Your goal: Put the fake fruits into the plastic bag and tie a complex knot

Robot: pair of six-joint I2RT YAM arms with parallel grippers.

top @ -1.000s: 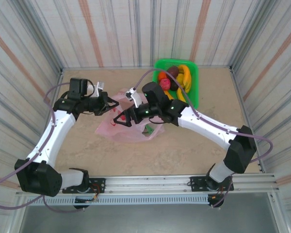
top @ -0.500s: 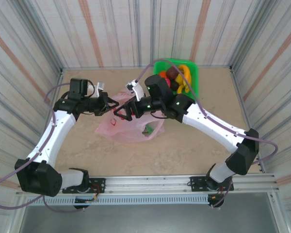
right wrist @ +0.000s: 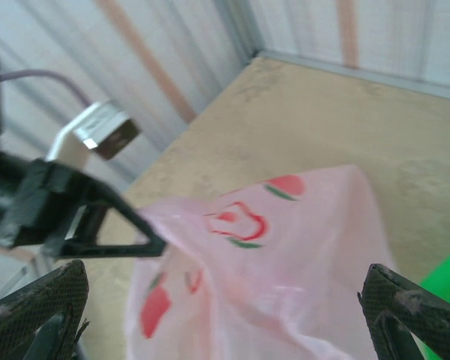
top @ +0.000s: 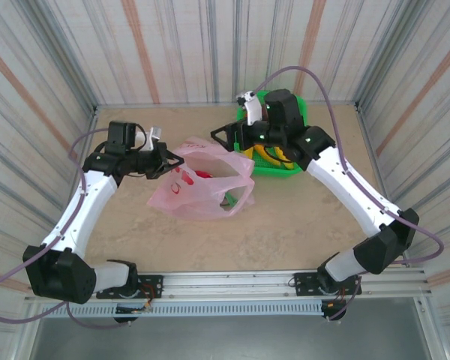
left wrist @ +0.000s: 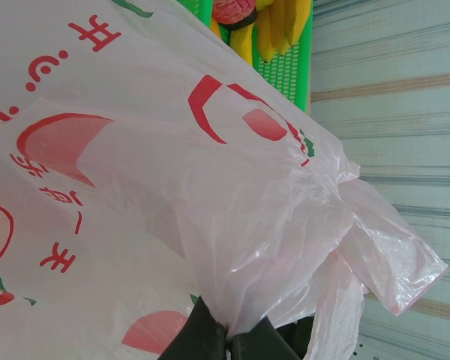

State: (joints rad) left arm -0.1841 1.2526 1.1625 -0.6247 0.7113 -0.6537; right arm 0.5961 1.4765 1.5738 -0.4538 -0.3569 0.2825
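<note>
Evidently the loading step is in hand, with tying not yet begun. The rigid bright green mesh basket (top: 274,169) serves as the landmark. To its left, with one corner just beside the basket's left rim, lies the thin translucent pink plastic bag with red printed marks (top: 202,187), its mouth gaping upward. Something red shows inside the mouth, and a small green piece (top: 229,199) sits at the edge of the bag nearest the arm bases. Glossy yellow plastic bananas (left wrist: 281,26) and a red-pink plastic fruit (left wrist: 232,9) lie in the basket.

On the side of the bag away from the basket, the left gripper (top: 167,161) is clamped on a bunched fold of the bag's film, holding that side of the mouth up. The right gripper (top: 223,137) hangs over the basket's left rim with its jaws spread wide and nothing between them.

Judging from this, the next move calls for the right gripper to turn down into the basket, close on one fruit without snagging the mesh, and carry it across to the bag's mouth. The left hold needs to stay firm, since the thin film could slip or collapse shut.
</note>
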